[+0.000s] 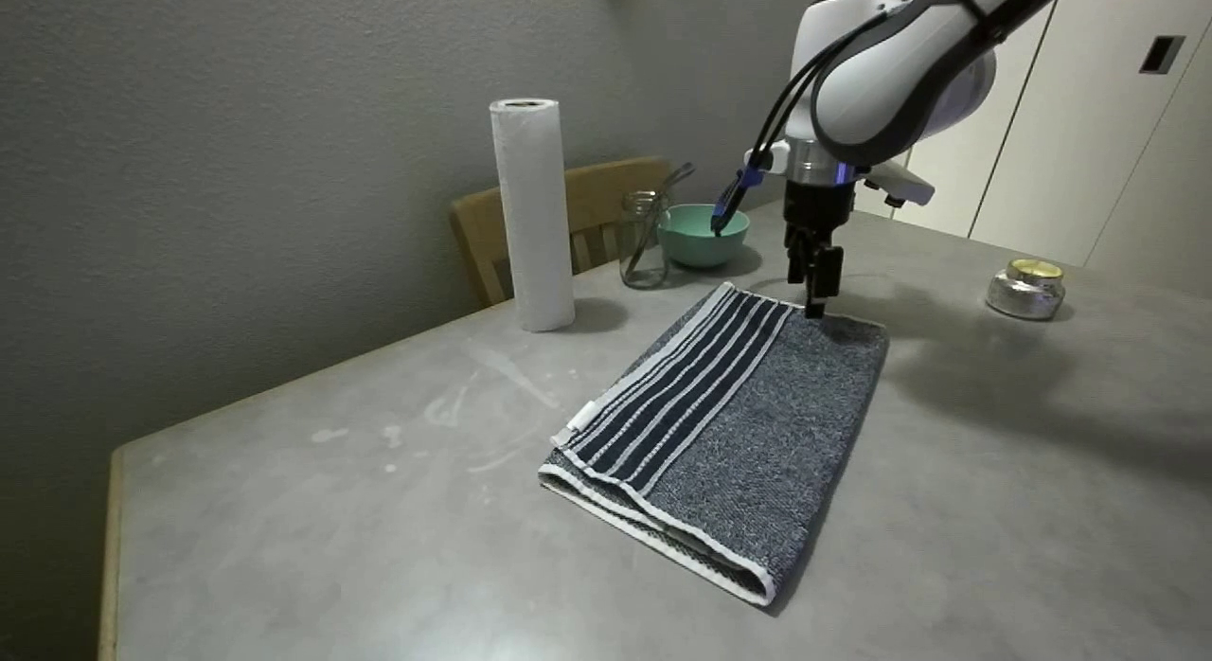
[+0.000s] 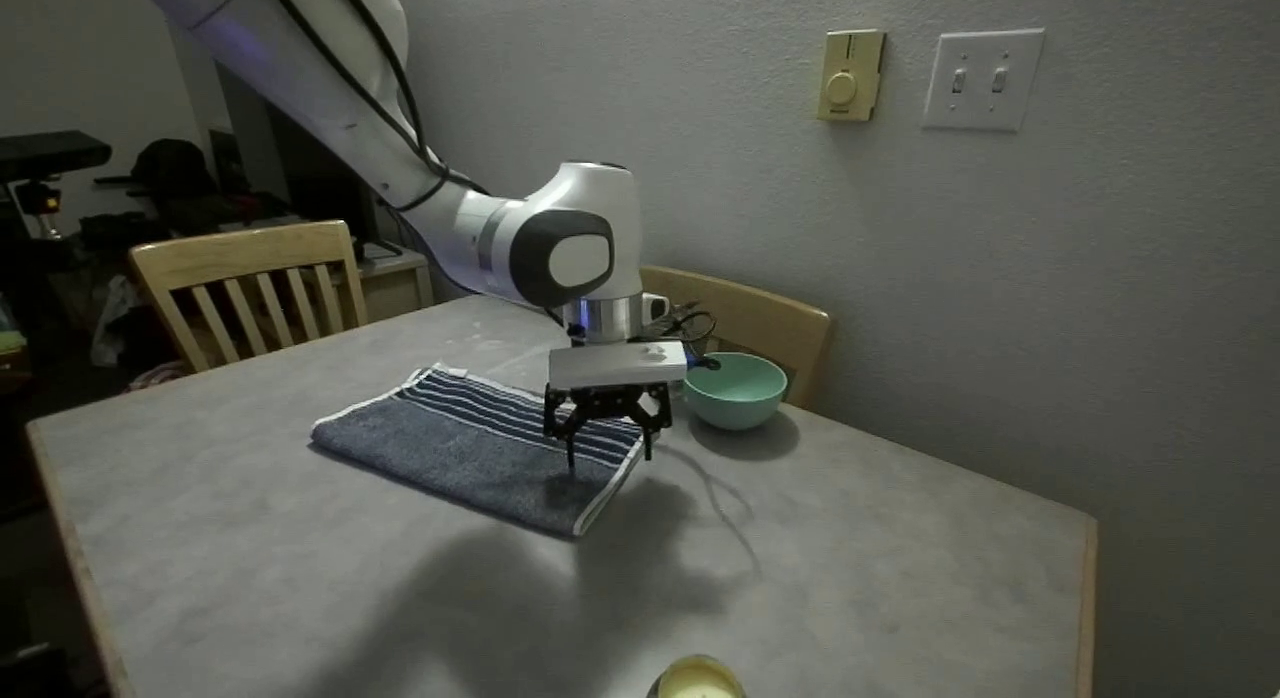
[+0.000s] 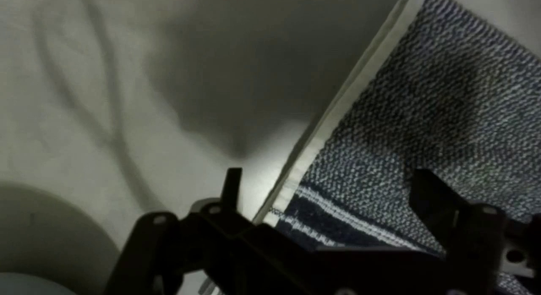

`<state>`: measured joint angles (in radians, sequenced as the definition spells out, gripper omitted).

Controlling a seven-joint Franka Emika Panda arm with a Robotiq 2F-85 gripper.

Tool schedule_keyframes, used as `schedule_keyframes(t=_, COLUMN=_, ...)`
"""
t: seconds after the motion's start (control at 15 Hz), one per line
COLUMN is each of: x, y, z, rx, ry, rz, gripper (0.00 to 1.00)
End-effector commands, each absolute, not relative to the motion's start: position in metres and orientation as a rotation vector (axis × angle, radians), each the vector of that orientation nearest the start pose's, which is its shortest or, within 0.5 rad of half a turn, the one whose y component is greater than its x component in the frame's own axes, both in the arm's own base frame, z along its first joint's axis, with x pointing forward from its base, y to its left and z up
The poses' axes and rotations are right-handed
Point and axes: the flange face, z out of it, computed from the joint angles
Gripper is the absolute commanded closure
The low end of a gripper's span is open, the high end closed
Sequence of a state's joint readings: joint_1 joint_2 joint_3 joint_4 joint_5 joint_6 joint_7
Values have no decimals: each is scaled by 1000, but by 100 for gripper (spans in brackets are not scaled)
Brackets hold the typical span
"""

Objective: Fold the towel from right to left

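Note:
The dark grey towel [image 1: 757,434] lies on the table, folded over, with layered white-edged hems at its near end. Its white and dark striped band lies on top along one side. It also shows in an exterior view [image 2: 450,453] and in the wrist view [image 3: 456,100]. My gripper [image 2: 610,462] points down at one short end of the towel, and it shows in an exterior view [image 1: 809,297] too. In the wrist view the gripper [image 3: 327,171] is open and empty. One finger is over the towel, the other past its white hem. I cannot tell whether the fingertips touch the cloth.
A green bowl [image 1: 699,237] and a glass jar [image 1: 644,254] with utensils stand near the gripper by the wall. A white paper towel roll [image 1: 535,216] stands upright beside the towel. A candle jar [image 1: 1026,290] sits across the table. Wooden chairs [image 2: 250,288] stand at the table's edges.

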<state>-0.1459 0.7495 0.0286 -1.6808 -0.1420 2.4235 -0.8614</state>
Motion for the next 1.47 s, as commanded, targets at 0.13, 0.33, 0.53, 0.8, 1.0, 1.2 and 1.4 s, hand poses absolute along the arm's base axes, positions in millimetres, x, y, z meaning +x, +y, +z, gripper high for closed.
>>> schedule_keyframes(t=0.13, x=687, y=-86, z=132, rx=-2832, ry=-1384, rz=89, gripper=0)
schedule_keyframes(t=0.33, x=690, y=-92, z=130, rx=-2820, ry=-1302, rz=95, gripper=0)
schedule_keyframes(t=0.53, x=690, y=-100, z=130, rx=-2812, ry=-1196, rz=98, gripper=0)
schedule_keyframes(t=0.8, x=689, y=-113, z=131, rx=-2773, ry=-1056, rz=26, gripper=0)
schedule_keyframes(t=1.0, x=689, y=-121, z=131, rx=-2748, ry=-977, rz=-29, gripper=0)
schedule_keyframes(t=1.2, x=689, y=-125, z=130, rx=-2717, ry=-928, rz=-62, gripper=0)
schedule_keyframes(t=1.4, x=689, y=-128, z=129, rx=-2687, ry=-905, rz=-80, gripper=0)
